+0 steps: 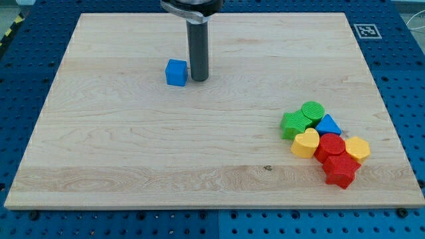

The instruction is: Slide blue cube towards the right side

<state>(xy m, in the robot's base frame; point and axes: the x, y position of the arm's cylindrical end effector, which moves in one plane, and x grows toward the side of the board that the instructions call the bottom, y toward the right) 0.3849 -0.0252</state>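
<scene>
The blue cube (176,72) sits on the wooden board (133,153) in the upper left-centre of the view. My tip (199,79) is the lower end of a dark rod that comes down from the view's top. It stands just right of the blue cube, very close to its right side; I cannot tell if they touch.
A cluster of blocks lies at the lower right: a green star (293,124), a green cylinder (312,110), a blue triangle (328,125), a yellow heart (306,143), a red cylinder (331,145), a red star (340,170) and a yellow block (358,148). A marker tag (366,30) sits at the board's top right corner.
</scene>
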